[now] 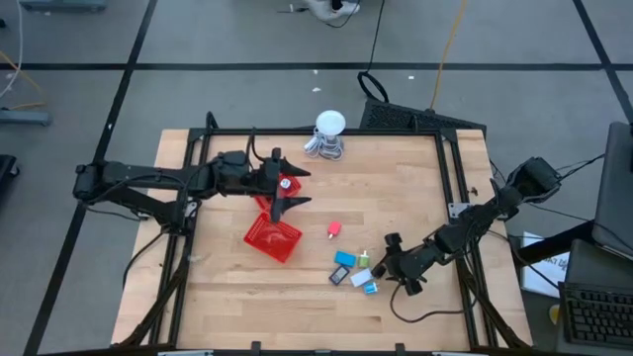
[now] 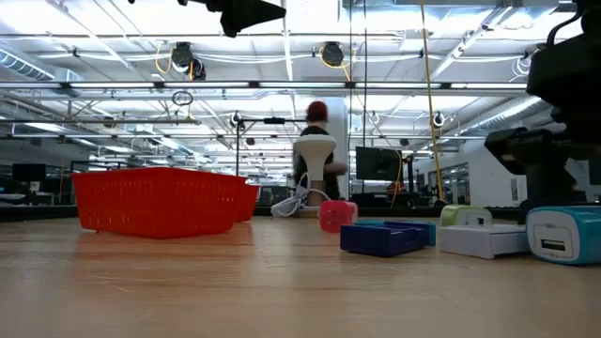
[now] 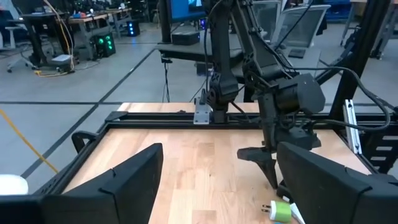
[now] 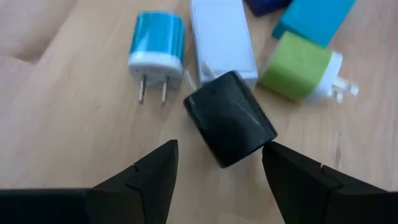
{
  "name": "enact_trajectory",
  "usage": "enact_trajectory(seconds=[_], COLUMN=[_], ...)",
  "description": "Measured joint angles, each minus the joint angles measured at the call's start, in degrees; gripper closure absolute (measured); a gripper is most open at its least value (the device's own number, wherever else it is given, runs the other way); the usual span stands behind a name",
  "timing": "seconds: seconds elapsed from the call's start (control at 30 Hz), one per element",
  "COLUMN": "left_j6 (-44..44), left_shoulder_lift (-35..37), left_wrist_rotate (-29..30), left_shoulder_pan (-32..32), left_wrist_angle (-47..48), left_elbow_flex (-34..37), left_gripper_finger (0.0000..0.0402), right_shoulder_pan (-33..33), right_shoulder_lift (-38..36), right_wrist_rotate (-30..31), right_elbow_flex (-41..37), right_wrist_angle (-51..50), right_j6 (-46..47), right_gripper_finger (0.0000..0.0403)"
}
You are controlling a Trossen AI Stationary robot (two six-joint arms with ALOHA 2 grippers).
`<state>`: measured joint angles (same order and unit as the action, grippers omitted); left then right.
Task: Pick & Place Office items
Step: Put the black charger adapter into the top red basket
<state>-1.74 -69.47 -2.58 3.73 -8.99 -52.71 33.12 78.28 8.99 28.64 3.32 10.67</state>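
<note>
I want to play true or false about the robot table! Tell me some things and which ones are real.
1. The right pincer is open above a black charger. True.
2. The left pincer holds the green charger. False: it is open and empty, over the red baskets.
3. The blue charger lies flat on the table, prongs showing. True.
4. The pink piece sits inside a basket. False: it lies on the bare wood, apart from them.
</note>
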Motion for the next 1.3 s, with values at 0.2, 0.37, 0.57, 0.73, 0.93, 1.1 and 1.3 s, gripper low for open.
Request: enact_trajectory(seconds=[0.2, 0.37, 0.57, 0.73, 0.93, 1.1, 1.3], left_j6=[0.7, 0.9, 0.9, 1.3, 2.1, 2.3, 2.4], left_shoulder_lift=[-0.3, -0.3, -0.3, -0.3, -0.3, -0.3, -0.3], left_wrist_rotate=[0.0, 0.0, 0.0, 0.1, 0.1, 0.1, 0.1], left_shoulder_pan=[0.1, 0.1, 0.1, 0.1, 0.1, 0.1, 0.1], left_wrist_angle=[0.4, 0.8, 1.2, 1.4, 1.5, 1.4, 1.4], left_elbow_flex=[0.0, 0.0, 0.0, 0.0, 0.0, 0.0, 0.0], left_gripper_finger=[0.0090, 0.0078, 0.0069, 0.0077, 0.0091, 0.0091, 0.0075], right_shoulder_pan=[-1.1, -2.3, -3.0, -4.7, -5.5, -5.5, -6.0], right_shoulder_lift=[0.4, 1.6, 3.2, 5.7, 6.7, 6.5, 6.5], right_wrist_rotate=[0.1, 0.2, -0.2, -4.1, -6.3, -6.2, -6.3], right_elbow_flex=[0.0, 0.0, 0.0, 0.0, 0.0, 0.0, 0.0], right_wrist_angle=[4.5, 7.6, 12.2, 13.7, 14.0, 14.2, 14.3], right_j6=[-7.2, -12.5, -17.8, -18.7, -17.2, -16.3, -15.5], right_gripper_finger=[0.0183, 0.0188, 0.0187, 0.0192, 0.0193, 0.0208, 0.0265])
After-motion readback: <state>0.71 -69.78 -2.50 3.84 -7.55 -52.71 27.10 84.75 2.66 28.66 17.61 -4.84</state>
